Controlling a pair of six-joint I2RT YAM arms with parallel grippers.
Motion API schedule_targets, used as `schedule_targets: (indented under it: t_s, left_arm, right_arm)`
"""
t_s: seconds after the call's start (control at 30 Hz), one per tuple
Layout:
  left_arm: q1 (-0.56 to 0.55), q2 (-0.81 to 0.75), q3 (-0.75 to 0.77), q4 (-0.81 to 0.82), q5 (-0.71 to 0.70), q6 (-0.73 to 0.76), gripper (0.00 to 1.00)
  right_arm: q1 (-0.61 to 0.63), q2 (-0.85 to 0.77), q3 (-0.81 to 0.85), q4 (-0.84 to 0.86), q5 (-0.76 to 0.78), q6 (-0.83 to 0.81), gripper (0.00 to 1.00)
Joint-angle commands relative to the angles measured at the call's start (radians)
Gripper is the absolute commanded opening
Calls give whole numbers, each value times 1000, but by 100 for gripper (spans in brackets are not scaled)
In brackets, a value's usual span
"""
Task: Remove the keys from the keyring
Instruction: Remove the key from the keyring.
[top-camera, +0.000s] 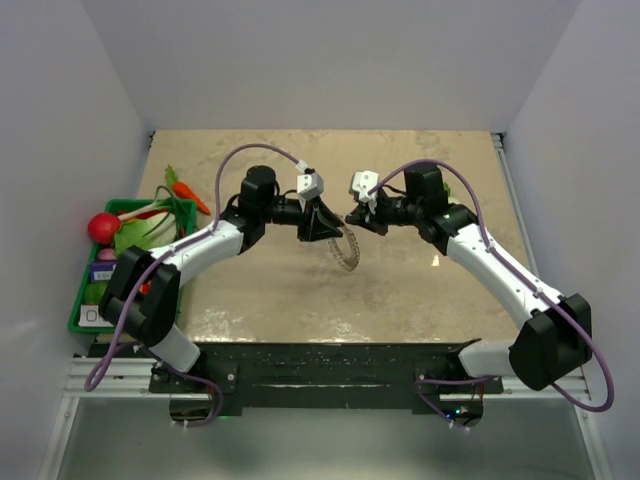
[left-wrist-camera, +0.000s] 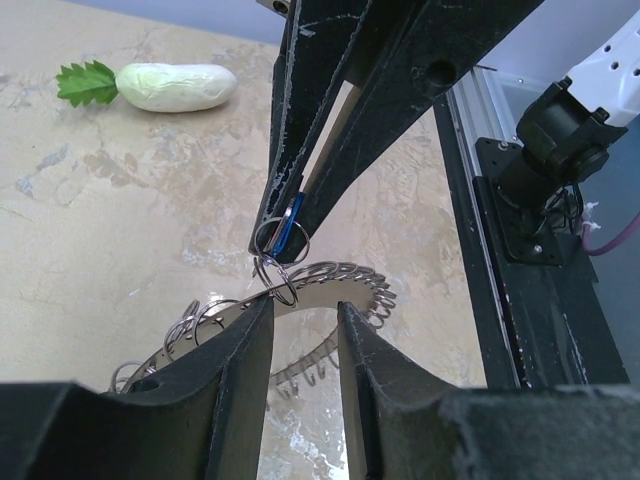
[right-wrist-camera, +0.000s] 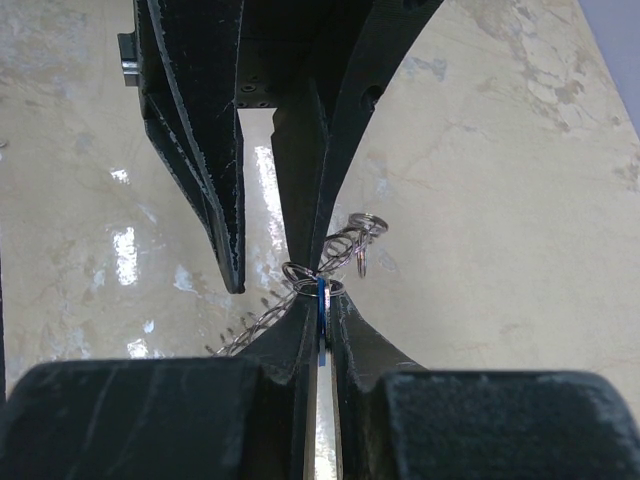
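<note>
Top external view shows both arms meeting above the middle of the tabletop (top-camera: 280, 300), with the keyring (top-camera: 347, 252), a grey coiled loop, just below their tips. The right pincer (top-camera: 351, 218) is clamped flat on the blue-headed key (right-wrist-camera: 322, 305), which sits at the upper edge of the keyring, joined to it by small rings. The left pincer (top-camera: 323, 230) straddles the keyring just beside the key, its fingers (left-wrist-camera: 240, 370) part-way apart, and I cannot tell whether they press on it.
</note>
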Motion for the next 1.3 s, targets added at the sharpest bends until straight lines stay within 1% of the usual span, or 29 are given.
schedule_targets:
  t_s: [0.0,0.2,0.3,0.33,0.43,0.5,0.6,0.67,0.7,0.73,0.8,1.17,1.2,1.27]
  left_arm:
    - [-6,-11,43,29,-2,2,37]
    - [-5,-7,47,32,1,-8,36]
    - [-5,-6,47,34,-2,-9,33]
    - [-6,-6,47,34,-2,-11,31]
    - [-6,-4,47,34,-7,-14,27]
    - [-6,-4,47,34,-14,-14,26]
    - [-6,-4,47,37,-22,-18,23]
    - [-5,-4,47,41,-19,-26,23]
    - [-6,-4,47,43,-10,-26,24]
    - [-6,-4,47,45,-5,-27,28]
    - [-6,-6,46,48,9,-31,30]
    - [-5,-3,44,72,21,-57,30]
    - [-6,-1,44,71,19,-57,29]
    - [-6,0,44,72,19,-58,20]
  right_arm:
    - [5,-10,23,21,-28,-17,0]
    - [5,-4,26,18,-35,-15,0]
    - [5,-2,26,18,-38,-15,0]
    - [4,-4,26,18,-40,-15,0]
    - [5,-2,26,14,-43,-17,0]
    - [7,-1,27,9,-45,-20,0]
    - [7,1,27,4,-46,-24,0]
    - [5,1,27,3,-46,-24,0]
    - [5,4,27,4,-45,-26,0]
    - [5,2,27,4,-43,-26,0]
    - [5,2,27,4,-40,-26,0]
    - [8,10,26,7,-34,-24,0]
    - [8,8,26,9,-35,-24,0]
    - [10,7,26,9,-35,-24,0]
